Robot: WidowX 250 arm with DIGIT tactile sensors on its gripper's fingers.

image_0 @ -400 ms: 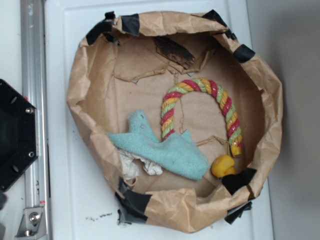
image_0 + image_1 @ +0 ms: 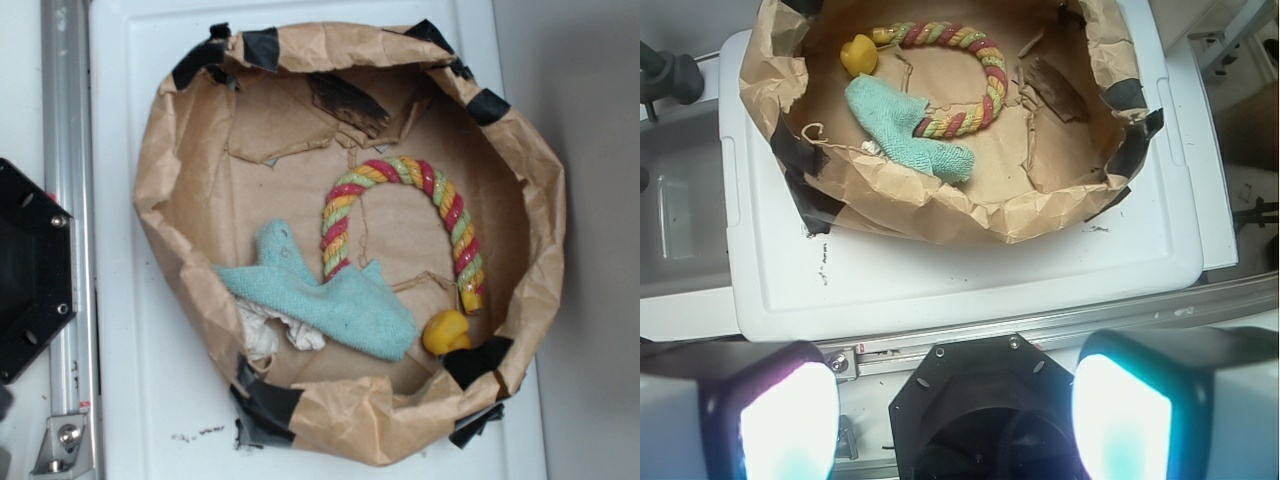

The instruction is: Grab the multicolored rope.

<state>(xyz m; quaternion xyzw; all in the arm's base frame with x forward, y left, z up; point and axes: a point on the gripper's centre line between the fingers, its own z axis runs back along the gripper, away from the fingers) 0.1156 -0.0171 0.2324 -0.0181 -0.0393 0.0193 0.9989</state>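
Multicolored rope (image 2: 412, 215): arched, centre-right of exterior frame, one end under teal cloth (image 2: 340, 300), other beside yellow duck (image 2: 446, 332), inside paper basin (image 2: 170, 170); unmoved since prior frame. Gripper (image 2: 955, 415): released, wide apart, far off; approach not begun

The multicolored rope (image 2: 440, 195), a thick twist of red, yellow and light-green strands, is lying bent in an arch on brown paper. One end is touching the teal cloth (image 2: 340, 305), the other is resting just beside the small yellow duck (image 2: 446, 332).
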